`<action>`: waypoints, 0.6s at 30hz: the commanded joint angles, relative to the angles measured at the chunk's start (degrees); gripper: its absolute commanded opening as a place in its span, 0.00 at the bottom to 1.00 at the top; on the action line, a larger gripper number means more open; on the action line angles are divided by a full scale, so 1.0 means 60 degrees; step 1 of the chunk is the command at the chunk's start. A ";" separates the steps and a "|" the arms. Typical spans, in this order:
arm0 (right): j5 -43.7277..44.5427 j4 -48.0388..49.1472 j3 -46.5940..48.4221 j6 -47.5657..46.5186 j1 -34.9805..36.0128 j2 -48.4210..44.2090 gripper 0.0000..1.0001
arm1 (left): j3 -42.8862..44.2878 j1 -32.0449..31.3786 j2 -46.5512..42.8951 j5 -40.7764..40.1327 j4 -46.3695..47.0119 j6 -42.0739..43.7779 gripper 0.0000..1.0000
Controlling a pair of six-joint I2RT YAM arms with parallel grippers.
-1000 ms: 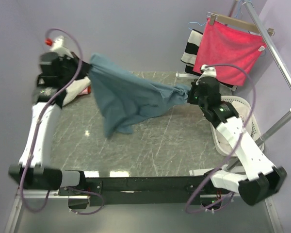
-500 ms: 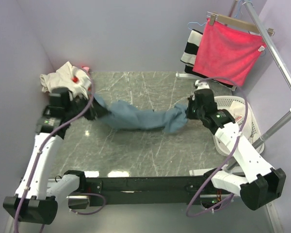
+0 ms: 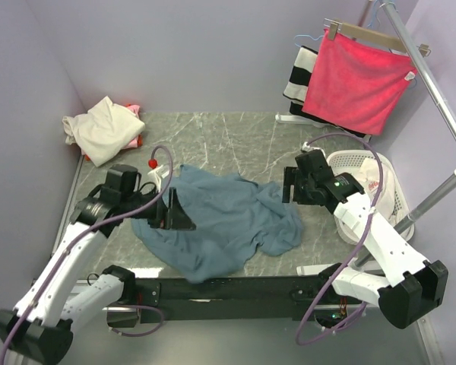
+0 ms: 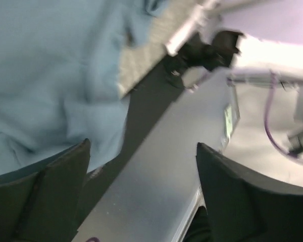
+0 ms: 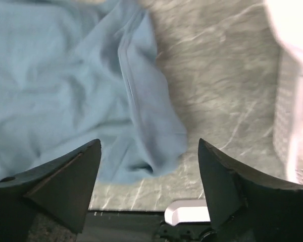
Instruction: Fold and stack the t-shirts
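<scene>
The blue-grey t-shirt (image 3: 228,220) lies crumpled and spread across the near middle of the marble bench (image 3: 213,133); its nearest fold reaches the bench's front edge and looks to lap just over it, above the black frame between the two arm bases. The left fingers (image 3: 184,218) are well above the shirt's left part, spread wide apart with nothing between them; in the left wrist view the cloth (image 4: 50,75) fills the upper left, and only the bench edge and the frame show between the two dark fingers (image 4: 45,201). The right fingers (image 3: 287,188) hover at the shirt's right edge, likewise apart and empty; the right wrist view looks down on rumpled blue cloth (image 5: 65,85) at left and bare marble at right, with neither finger (image 5: 60,186) touching the fabric. Just right of the right arm sits a white slotted basket (image 3: 365,179), off the bench's right side. In the far left corner a cream t-shirt (image 3: 102,129) is heaped on the bench, with a bit of pink-red cloth (image 3: 134,140) showing beneath it; well apart from the blue one. Farthest, at the right rear, a bright pink-red towel (image 3: 361,80) hangs from a wooden hanger (image 3: 365,32) on a metal rack (image 3: 433,84); a black-and-white striped cloth (image 3: 298,76) hangs just beside it.
</scene>
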 commanded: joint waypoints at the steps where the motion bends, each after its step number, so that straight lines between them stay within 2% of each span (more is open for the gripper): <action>1: 0.1201 0.0681 0.0501 0.0326 0.0024 0.0003 0.85 | 0.0453 0.0003 0.0911 -0.1407 0.0914 -0.0290 0.98; 3: 0.1231 0.1340 0.0501 0.0195 0.0024 0.0294 0.87 | 0.0702 0.0003 0.1264 -0.1948 0.1221 -0.0466 0.99; 6: 0.1290 0.1940 0.0487 -0.0184 0.0009 0.1040 0.88 | 0.0937 0.0003 0.1790 -0.4054 0.2114 -0.0628 0.99; 7: 0.1159 0.2058 0.0516 -0.0318 0.0009 0.1319 0.88 | 0.0981 0.0017 0.2198 -0.5351 0.2537 -0.0672 0.99; 10: 0.1201 0.2118 0.0954 -0.0582 -0.0005 0.2593 0.89 | 0.1318 0.0163 0.3411 -0.6809 0.3008 -0.0672 0.99; 15: 0.0601 0.2206 0.1671 -0.1051 0.0024 0.4262 0.89 | 0.1772 0.0574 0.4983 -0.7415 0.3727 -0.0862 0.99; 18: 0.0133 0.2323 0.1892 -0.1167 0.0009 0.4733 0.90 | 0.1758 0.0720 0.5628 -0.7430 0.3947 -0.0760 0.99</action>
